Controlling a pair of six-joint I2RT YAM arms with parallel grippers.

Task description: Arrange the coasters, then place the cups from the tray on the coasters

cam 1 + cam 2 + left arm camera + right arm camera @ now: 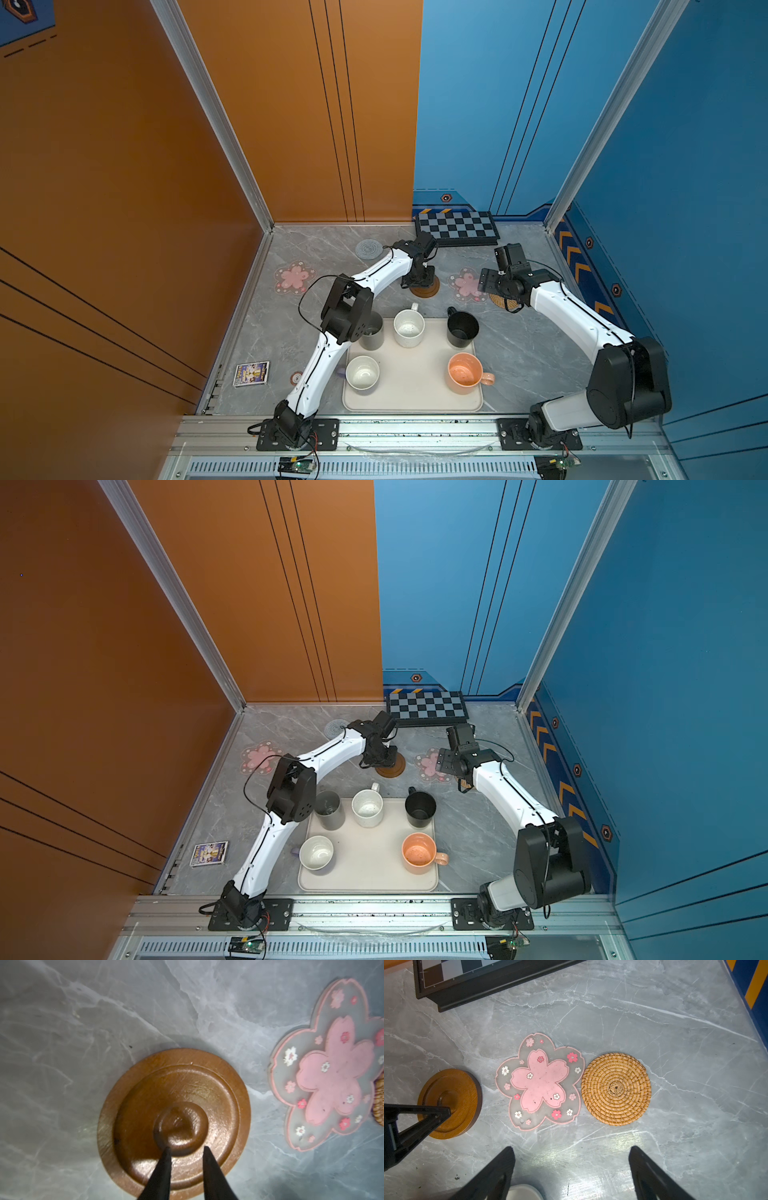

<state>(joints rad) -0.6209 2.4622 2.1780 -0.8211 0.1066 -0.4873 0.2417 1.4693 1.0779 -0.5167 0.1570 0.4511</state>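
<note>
My left gripper (186, 1147) (419, 283) points down on the brown ringed coaster (218, 1093) (430, 291), its narrow jaws closing near the raised centre knob. To its right lie a pink-flower coaster (539, 1082) (467, 284) and the rattan coaster (615, 1088), which touch each other. My right gripper (572, 1149) (487, 281) hovers open above bare table beside them, holding nothing. Another flower coaster (294, 277) and the grey-blue knitted coaster (369, 248) lie far left. The tray (415, 392) holds the grey (374, 338), speckled white (409, 328), black (462, 328), peach (465, 373) and lavender (362, 373) cups.
A chequered board (457, 227) lies flat at the back wall, close behind the coasters. A card box (251, 373) and a small round sticker (296, 378) lie front left. My left arm's elbow (347, 311) hangs over the grey cup. Walls close in the table on three sides.
</note>
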